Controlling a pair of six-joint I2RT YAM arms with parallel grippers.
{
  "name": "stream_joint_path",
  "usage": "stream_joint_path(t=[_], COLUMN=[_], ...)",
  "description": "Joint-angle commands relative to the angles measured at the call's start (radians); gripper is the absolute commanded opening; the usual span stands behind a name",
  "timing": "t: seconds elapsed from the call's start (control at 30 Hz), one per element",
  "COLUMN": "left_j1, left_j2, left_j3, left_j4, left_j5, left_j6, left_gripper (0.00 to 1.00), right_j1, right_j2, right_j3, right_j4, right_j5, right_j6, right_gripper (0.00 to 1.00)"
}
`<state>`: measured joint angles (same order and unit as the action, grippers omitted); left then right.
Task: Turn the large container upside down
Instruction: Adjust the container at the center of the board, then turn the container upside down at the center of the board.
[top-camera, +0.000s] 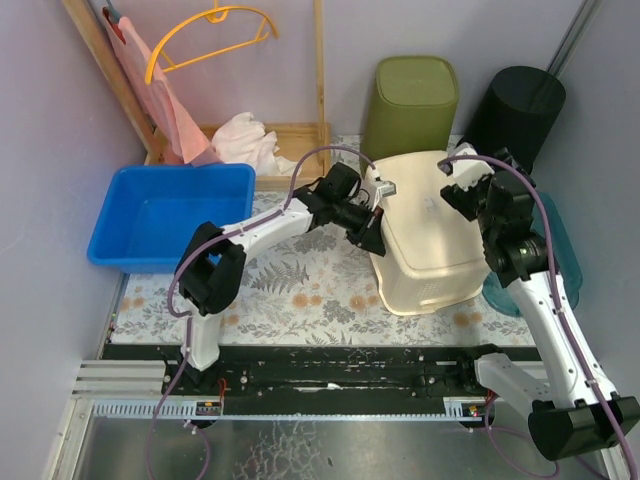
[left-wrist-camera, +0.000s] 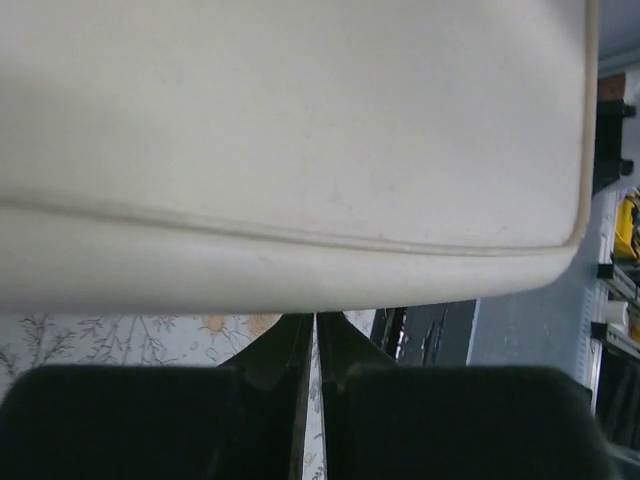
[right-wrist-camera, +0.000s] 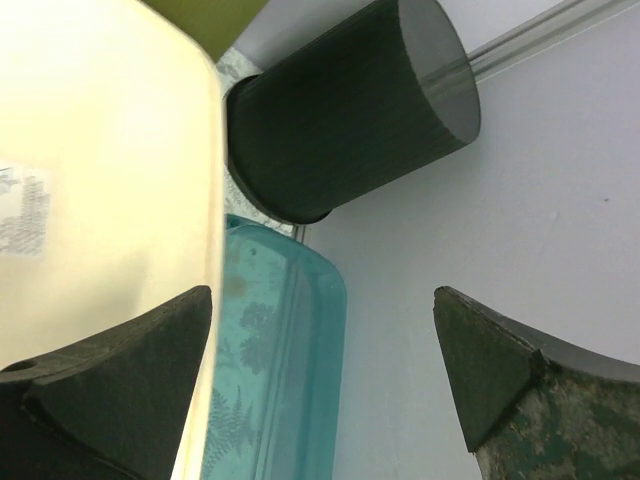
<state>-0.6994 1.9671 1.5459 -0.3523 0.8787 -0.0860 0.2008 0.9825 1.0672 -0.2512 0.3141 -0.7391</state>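
Left fingers (left-wrist-camera: 285, 365) pinched shut just beside cream plastic large container (top-camera: 430, 240); right fingers (right-wrist-camera: 120, 385) spread wide at its other side, floral desk (top-camera: 300, 295) beneath.

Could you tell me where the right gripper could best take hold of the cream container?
Probably the rim band along its lower edge, approached from the right side. The cream container sits closed side up and is much wider than the open right gripper, so only that thin edge would fit between its jaws.
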Motion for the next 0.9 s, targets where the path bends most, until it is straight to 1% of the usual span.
stream_joint_path(t=[0.0,0.1,0.17,0.23,0.33,0.37,0.4,0.47,0.53,0.6,0.63,0.67,0.7,0.73,0.77,0.83,0.87], left_j1=[-0.003,-0.006,-0.007,-0.007,-0.006,-0.005,-0.006,-0.004,0.002,0.025,0.06,0.113,0.209,0.321,0.436,0.657,0.74], left_j2=[0.065,0.092,0.055,-0.027,-0.192,-0.254,-0.314,-0.421,-0.507,-0.577,-0.622,-0.663,-0.699,-0.734,-0.758,-0.784,-0.786], left_j3=[0.121,0.185,0.203,0.191,0.162,0.145,0.125,0.079,0.066,0.05,0.027,-0.002,-0.025,-0.04,-0.05,-0.037,-0.021], left_j4=[0.112,0.074,0.027,-0.036,-0.142,-0.167,-0.187,-0.229,-0.297,-0.351,-0.348,-0.326,-0.318,-0.307,-0.311,-0.37,-0.413], left_j5=[-0.176,-0.165,-0.163,-0.191,-0.267,-0.29,-0.315,-0.365,-0.425,-0.542,-0.606,-0.669,-0.655,-0.615,-0.567,-0.459,-0.418], left_j6=[-0.059,-0.067,-0.028,0.051,0.17,0.205,0.235,0.295,0.334,0.361,0.358,0.343,0.331,0.316,0.299,0.299,0.3], left_gripper=[0.03,0.03,0.03,0.03,0.04,0.06,0.12,0.31,0.38,0.46,0.49,0.59,0.66,0.71,0.76,0.79,0.8], right_j1=[-0.015,-0.019,-0.02,-0.021,-0.019,-0.019,-0.018,-0.018,-0.017,-0.018,-0.018,-0.017,-0.018,-0.016,-0.013,0.012,0.038], right_j2=[-0.044,-0.042,-0.037,-0.027,0.001,0.012,0.025,0.054,0.081,0.11,0.129,0.159,0.194,0.231,0.272,0.355,0.391], right_j3=[-0.011,-0.009,-0.002,0.015,0.063,0.084,0.106,0.152,0.185,0.214,0.231,0.25,0.264,0.268,0.263,0.243,0.25], right_j4=[-0.05,-0.074,-0.082,-0.104,-0.185,-0.219,-0.251,-0.285,-0.297,-0.295,-0.296,-0.311,-0.31,-0.277,-0.194,0.032,0.109], right_j5=[-0.079,-0.125,-0.158,-0.207,-0.367,-0.435,-0.505,-0.623,-0.702,-0.811,-0.892,-1.012,-1.133,-1.262,-1.37,-1.481,-1.494], right_j6=[0.019,0.042,0.062,0.091,0.116,0.117,0.118,0.132,0.165,0.218,0.258,0.291,0.347,0.431,0.561,0.838,0.92], right_gripper=[0.99,0.99,0.99,0.99,0.99,0.99,0.99,0.99,0.99,0.99,0.99,0.99,0.99,0.99,0.99,0.99,0.99])
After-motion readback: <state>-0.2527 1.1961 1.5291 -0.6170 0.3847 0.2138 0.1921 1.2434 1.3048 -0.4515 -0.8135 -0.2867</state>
